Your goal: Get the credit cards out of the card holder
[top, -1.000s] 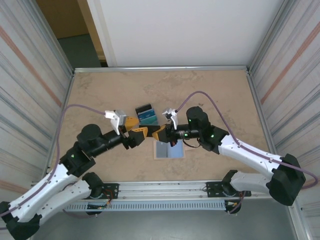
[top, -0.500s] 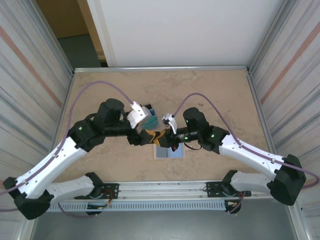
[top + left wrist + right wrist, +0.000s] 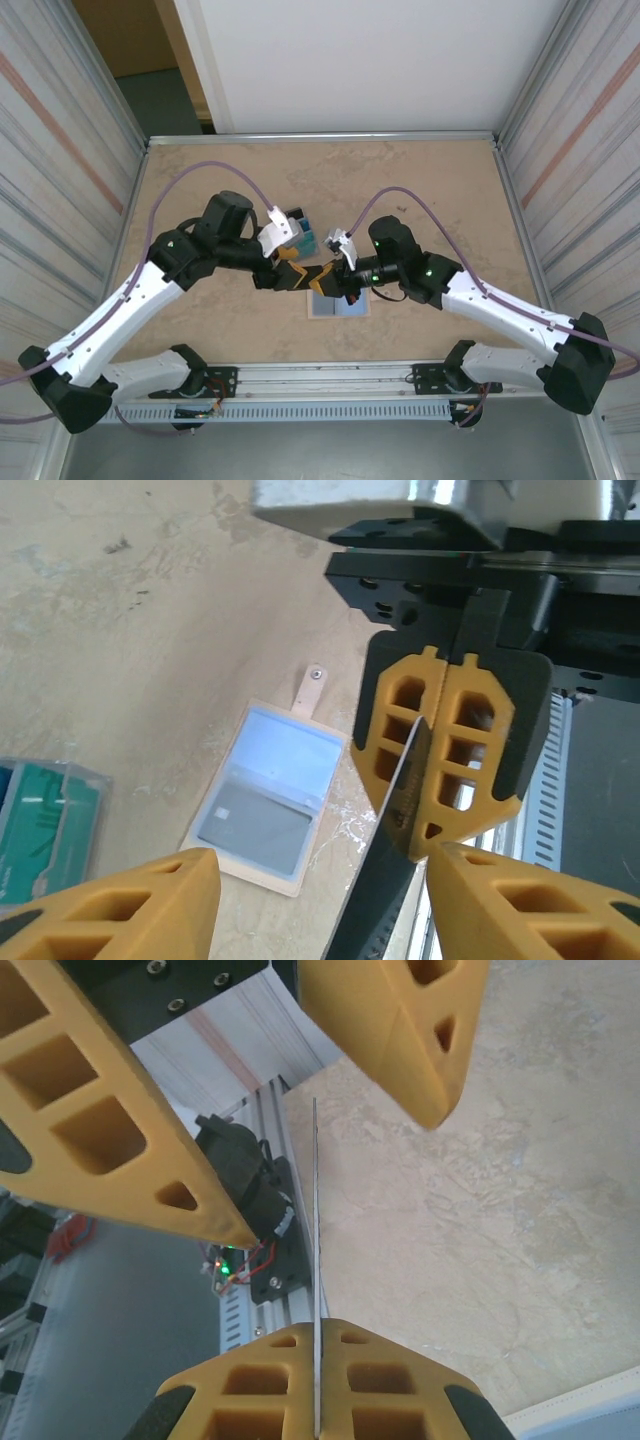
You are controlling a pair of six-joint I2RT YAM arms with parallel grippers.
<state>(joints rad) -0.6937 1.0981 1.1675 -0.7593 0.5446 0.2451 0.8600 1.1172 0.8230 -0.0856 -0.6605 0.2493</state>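
The tabletop (image 3: 420, 180) is pale and stone-patterned. My left arm (image 3: 130, 300) and right arm (image 3: 490, 305) reach in from its near edge and meet over the middle. My right gripper (image 3: 455, 750) is pressed together on 1 end of a black card (image 3: 385, 880), which it holds on edge above the tabletop. My left gripper (image 3: 325, 880) is spread, with 1 finger on each side of that card's free end. From the right wrist a gap shows between the card and each of my left fingers (image 3: 110, 1090), so they are not touching it. The holder (image 3: 265, 795) lies flat and open on the tabletop just under where my grippers meet, light-blue faces up. Near it, on the far left side and apart from it, lies a clear plastic box of teal and blue things. A grey card (image 3: 255, 830) sits in 1 half of the holder, and the tab (image 3: 310, 690) sticks out from the other half's edge
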